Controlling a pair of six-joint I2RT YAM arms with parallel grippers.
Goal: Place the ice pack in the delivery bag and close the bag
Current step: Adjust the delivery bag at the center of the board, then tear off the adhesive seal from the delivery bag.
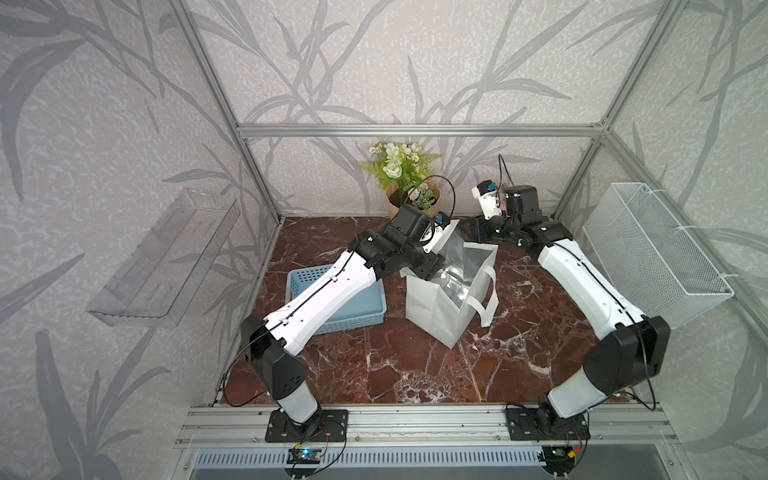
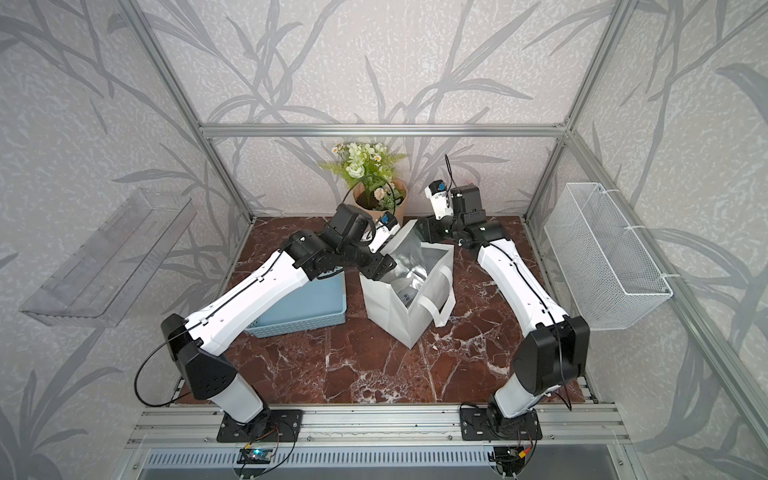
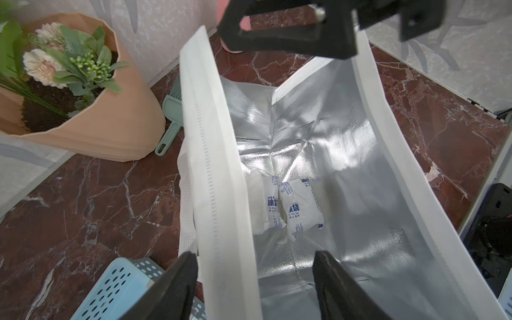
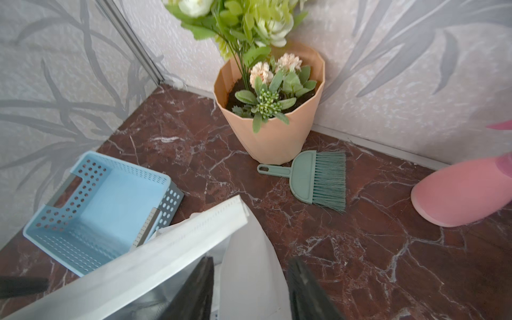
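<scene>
The ice pack [image 3: 302, 207] lay on the foil bottom of the delivery bag [image 3: 216, 166], touching a second pack [image 3: 273, 199]. A white lump beside those two was half hidden by the bag's rim and hard to make out.

The left end effector [image 3: 255, 255] stood wide open and held nothing, with one finger outside the bag wall and one inside. The right end effector [image 4: 252, 260] was parted too, with a white bag flap between its fingers.

On the counter [image 1: 415, 365] were one blue basket [image 4: 105, 205], one flower pot [image 4: 277, 138] and one green brush [image 4: 318, 180]. A pink object [image 4: 457, 194] was cut off at the edge.
</scene>
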